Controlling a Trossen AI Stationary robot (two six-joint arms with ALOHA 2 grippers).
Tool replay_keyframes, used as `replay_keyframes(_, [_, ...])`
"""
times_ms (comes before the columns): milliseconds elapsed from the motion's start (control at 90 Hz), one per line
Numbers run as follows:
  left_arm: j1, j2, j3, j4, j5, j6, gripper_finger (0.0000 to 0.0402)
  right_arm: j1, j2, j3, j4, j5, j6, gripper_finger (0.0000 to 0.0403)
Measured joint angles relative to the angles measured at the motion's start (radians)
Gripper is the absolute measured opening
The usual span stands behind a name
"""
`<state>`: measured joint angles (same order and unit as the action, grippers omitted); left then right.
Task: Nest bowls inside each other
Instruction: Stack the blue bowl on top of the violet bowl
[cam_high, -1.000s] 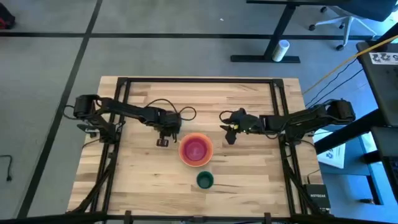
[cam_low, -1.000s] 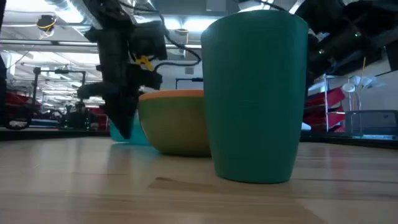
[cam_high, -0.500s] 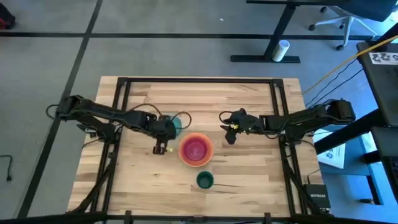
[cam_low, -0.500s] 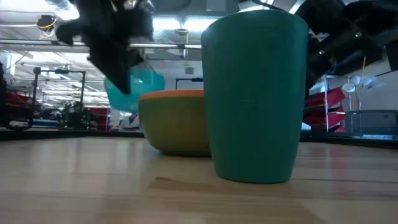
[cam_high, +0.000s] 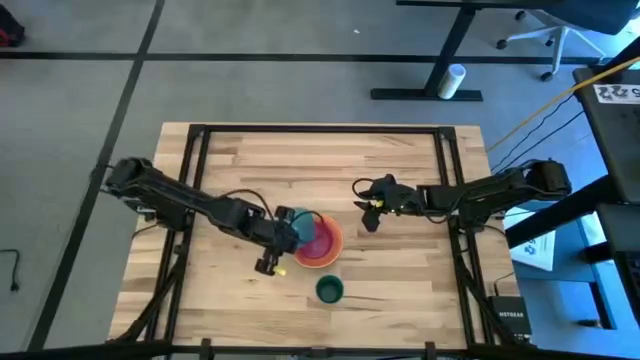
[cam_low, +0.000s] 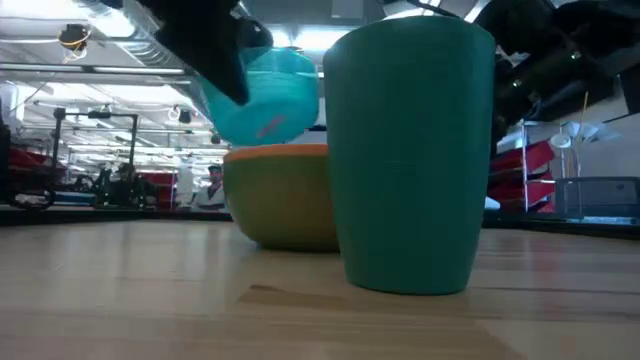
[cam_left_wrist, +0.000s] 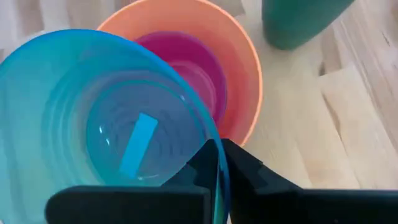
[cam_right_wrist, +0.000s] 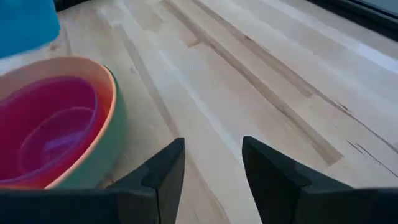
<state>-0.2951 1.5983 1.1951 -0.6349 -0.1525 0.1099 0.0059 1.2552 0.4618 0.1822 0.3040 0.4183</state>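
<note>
The translucent blue round plastic bowl (cam_left_wrist: 106, 124) hangs in the air, tilted, over the far-left rim of the nested stack. The left gripper (cam_left_wrist: 217, 165) pinches its thin wall at the rim, one finger inside and one outside. Judged light, stiff and smooth; a rim hold suits it, though it may pivot or slip.

The stack is a magenta plastic bowl (cam_high: 320, 241) seated in an orange plastic bowl (cam_right_wrist: 111, 84) on the wooden desk (cam_high: 400, 290).

A dark teal plastic cup-shaped bowl (cam_high: 330, 290) stands apart, nearer the desk's front edge.

The right gripper (cam_right_wrist: 211, 165) waits spread beside the stack, holding nothing.
</note>
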Motion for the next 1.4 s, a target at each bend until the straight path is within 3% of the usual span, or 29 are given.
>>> replay_keyframes(400, [0.004,0.154,0.090,0.028,0.060,0.067,0.0000,0.000,0.000,0.000,0.000,-0.001,0.000,0.0147])
replay_keyframes(1022, [0.042,0.225,0.097,0.048,0.101,0.074,0.0002,0.000,0.007,0.001,0.000,0.001,0.000,0.0147])
replay_keyframes(1400, [0.042,0.225,0.097,0.051,0.101,0.051,0.0057,0.000,0.007,0.001,0.000,0.002,0.000,0.0147])
